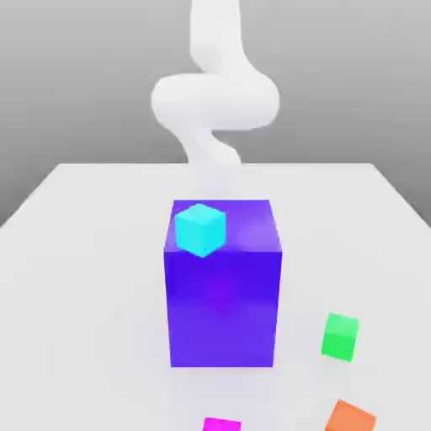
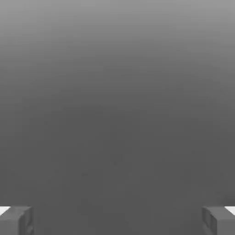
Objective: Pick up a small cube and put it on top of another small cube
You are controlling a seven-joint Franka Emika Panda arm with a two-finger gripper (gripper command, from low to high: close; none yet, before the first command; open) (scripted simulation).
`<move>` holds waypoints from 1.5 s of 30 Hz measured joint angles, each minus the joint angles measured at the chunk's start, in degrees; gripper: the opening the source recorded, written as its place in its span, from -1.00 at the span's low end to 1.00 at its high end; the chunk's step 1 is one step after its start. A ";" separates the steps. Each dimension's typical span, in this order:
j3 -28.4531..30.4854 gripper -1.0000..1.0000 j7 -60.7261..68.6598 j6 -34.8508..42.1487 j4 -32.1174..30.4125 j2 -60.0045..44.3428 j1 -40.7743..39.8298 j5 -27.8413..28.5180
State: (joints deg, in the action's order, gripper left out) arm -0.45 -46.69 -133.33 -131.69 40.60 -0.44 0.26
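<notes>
The small magenta cube (image 1: 221, 424) lies on the white table at the near edge of the exterior view, partly cut off by the frame. The small green cube (image 1: 340, 337) rests on the table to the exterior view's right of the big block. In the hand view my gripper (image 2: 117, 220) is open, its two grey fingertips (image 2: 16, 220) set far apart with nothing between them, facing a plain grey surface. The white arm (image 1: 215, 101) rises behind the big block in the exterior view.
A big blue-purple block (image 1: 223, 290) stands mid-table with a cyan cube (image 1: 200, 229) on its top, toward the exterior view's left. An orange cube (image 1: 350, 417) sits at the near right corner. The white table (image 1: 76, 278) spreads around them.
</notes>
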 joint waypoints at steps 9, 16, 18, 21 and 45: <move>-1.41 0.00 -3.26 -5.65 0.32 -19.05 -1.30 1.16; -1.93 0.00 -5.80 -9.96 0.57 -33.60 -1.74 2.12; -1.96 0.00 -6.46 -11.19 0.64 -37.75 -1.77 2.31; -1.91 0.00 -7.35 -13.05 0.74 -43.97 -1.70 2.44; -2.00 -1.00 -9.13 -19.79 1.45 -63.44 -1.49 1.77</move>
State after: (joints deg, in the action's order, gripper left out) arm -2.45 -55.82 -153.12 -130.24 -22.84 -1.93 2.03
